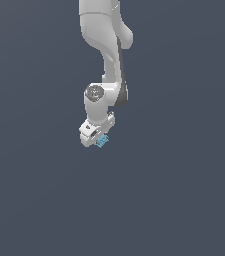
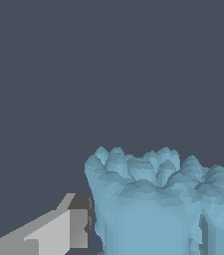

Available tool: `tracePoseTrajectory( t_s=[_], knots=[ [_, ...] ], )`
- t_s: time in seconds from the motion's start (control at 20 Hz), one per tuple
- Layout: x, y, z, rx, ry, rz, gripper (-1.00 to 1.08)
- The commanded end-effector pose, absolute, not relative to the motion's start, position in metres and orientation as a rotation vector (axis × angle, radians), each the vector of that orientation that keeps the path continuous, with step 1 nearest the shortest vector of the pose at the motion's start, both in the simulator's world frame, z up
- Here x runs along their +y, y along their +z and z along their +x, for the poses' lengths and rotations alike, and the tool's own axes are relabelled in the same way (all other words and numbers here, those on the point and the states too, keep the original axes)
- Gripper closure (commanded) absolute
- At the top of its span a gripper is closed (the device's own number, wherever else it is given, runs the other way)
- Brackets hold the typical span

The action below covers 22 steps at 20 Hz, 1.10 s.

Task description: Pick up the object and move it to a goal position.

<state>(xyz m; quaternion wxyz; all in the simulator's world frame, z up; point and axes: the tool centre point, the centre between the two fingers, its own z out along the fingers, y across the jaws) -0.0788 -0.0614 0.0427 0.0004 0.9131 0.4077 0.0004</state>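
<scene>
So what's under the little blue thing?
Only plain dark ground shows around the blue object, held at the gripper. Its underside and what's directly beneath it are hidden in both views.

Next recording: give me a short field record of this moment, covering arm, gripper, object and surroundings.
arm: white Panda arm, reaching down from the top of the exterior view
gripper: white gripper, one grey finger pressed against the object's side
object: small light-blue blocky object with a lumpy, irregular top, sitting between the fingers; shows at the gripper's tip in the exterior view
grip state: appears shut on the object
surroundings: plain dark grey-blue background; no goal marker visible
</scene>
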Motion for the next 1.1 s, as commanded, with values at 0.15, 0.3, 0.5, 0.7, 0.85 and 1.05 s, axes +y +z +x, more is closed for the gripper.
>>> tracePoseTrajectory(
  t_s=[0.15,0.3,0.5,0.7,0.85,1.05],
  knots=[
    [-0.084,0.049,-0.083,1.279,0.002,2.868,1.08],
    [-0.105,0.054,-0.087,1.279,0.002,2.868,1.08],
    [-0.141,0.064,-0.094,1.279,0.001,2.869,1.08],
    [-0.178,0.074,-0.101,1.28,0.001,2.869,1.08],
    [-0.199,0.079,-0.104,1.28,0.001,2.869,1.08],
    [-0.219,0.085,-0.107,1.28,0.001,2.869,1.08]
  ],
)
